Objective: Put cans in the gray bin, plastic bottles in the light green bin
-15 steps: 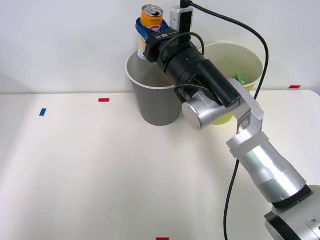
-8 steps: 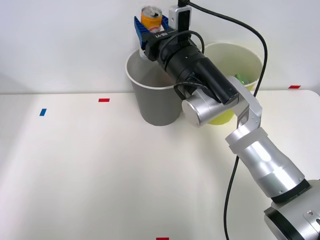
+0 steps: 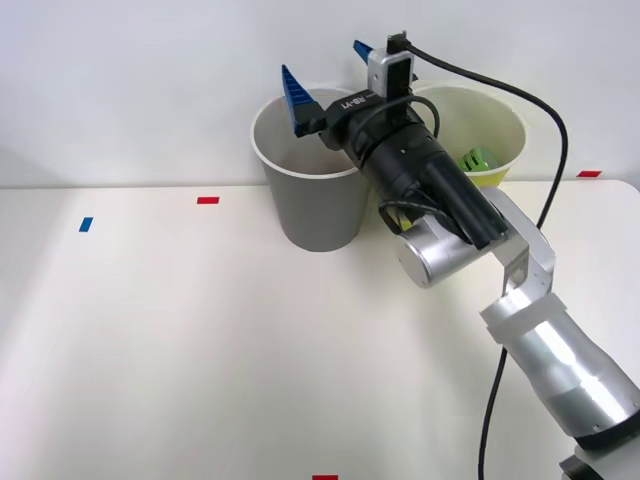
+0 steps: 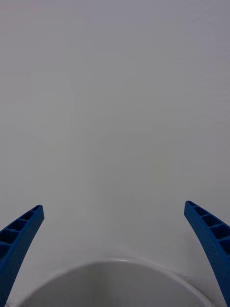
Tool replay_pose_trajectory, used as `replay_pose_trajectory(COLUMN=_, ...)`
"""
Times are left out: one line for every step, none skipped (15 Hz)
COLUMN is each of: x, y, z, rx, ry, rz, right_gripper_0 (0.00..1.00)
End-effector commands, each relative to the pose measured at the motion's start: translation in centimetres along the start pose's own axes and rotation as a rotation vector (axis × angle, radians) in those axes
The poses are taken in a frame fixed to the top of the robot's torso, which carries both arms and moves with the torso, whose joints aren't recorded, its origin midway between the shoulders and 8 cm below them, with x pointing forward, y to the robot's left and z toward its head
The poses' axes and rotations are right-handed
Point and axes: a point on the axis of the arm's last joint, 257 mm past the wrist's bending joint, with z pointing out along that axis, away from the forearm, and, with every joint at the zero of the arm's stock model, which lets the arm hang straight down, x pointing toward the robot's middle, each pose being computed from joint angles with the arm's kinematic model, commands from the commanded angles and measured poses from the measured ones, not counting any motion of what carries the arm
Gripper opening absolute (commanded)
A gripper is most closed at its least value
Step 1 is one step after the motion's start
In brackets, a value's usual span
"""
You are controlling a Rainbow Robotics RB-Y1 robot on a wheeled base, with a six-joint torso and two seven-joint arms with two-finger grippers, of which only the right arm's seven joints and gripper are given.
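On the white counter [image 3: 200, 340], well to the left of the tool, lie a small blue marker [image 3: 86, 224] and, nearer, a small red marker [image 3: 208, 200], both flat on the surface and apart from the bins.

The gray bin [image 3: 310, 200] stands upright at the far edge of the counter, its white rim directly under the tool's left fingertip. In the wrist view the curved pale rim of the gray bin [image 4: 115, 273] sits between the two fingers, below the plain white wall [image 4: 115, 96].

The right tool [image 3: 325, 72] hangs over the back part of the gray bin's mouth with its blue ribbed fingers [image 3: 295, 95] spread wide apart and nothing between them. In the wrist view the right tool [image 4: 115, 211] shows the same: one finger at each corner, open space between. The can cannot be seen in the fingers; the gray bin's inside is partly hidden by the wrist, so its contents cannot be told.

Just right of the tool, touching or nearly touching the gray bin's side, stands the light green bin [image 3: 490, 120], partly covered by the black wrist and silver arm [image 3: 440, 250]. Inside it, against the right part of the wall, a bright green bottle [image 3: 480, 158] shows in part.

Further right, a second red marker [image 3: 589, 173] lies at the counter's far edge.
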Motion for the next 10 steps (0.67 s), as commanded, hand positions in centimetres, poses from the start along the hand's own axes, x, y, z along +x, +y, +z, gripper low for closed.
replay_pose_trajectory(x=0.2, y=-1.1, z=-3.6, rx=0.014, ry=0.003, rz=-0.035, right_gripper_0=1.00)
replay_pose_trajectory(x=0.7, y=-1.6, z=-5.3, rx=0.027, ry=0.014, rz=-0.039, right_gripper_0=1.00)
replay_pose_trajectory(x=0.8, y=-2.1, z=-7.1, rx=0.041, ry=0.018, rz=-0.046, right_gripper_0=1.00)
replay_pose_trajectory(x=0.9, y=-2.8, z=-8.9, rx=0.057, ry=0.025, rz=-0.052, right_gripper_0=1.00)
replay_pose_trajectory(x=1.2, y=-3.5, z=-11.0, rx=0.078, ry=0.039, rz=-0.058, right_gripper_0=1.00)
replay_pose_trajectory(x=1.6, y=-4.1, z=-13.6, rx=0.103, ry=0.058, rz=-0.060, right_gripper_0=1.00)
replay_pose_trajectory(x=1.9, y=-4.2, z=-15.3, rx=0.116, ry=0.072, rz=-0.050, right_gripper_0=1.00)
replay_pose_trajectory(x=2.2, y=-4.3, z=-17.7, rx=0.138, ry=0.093, rz=-0.040, right_gripper_0=1.00)
replay_pose_trajectory(x=2.7, y=-4.2, z=-19.7, rx=0.156, ry=0.116, rz=-0.023, right_gripper_0=1.00)
replay_pose_trajectory(x=3.1, y=-4.0, z=-21.0, rx=0.169, ry=0.132, rz=-0.005, right_gripper_0=1.00)
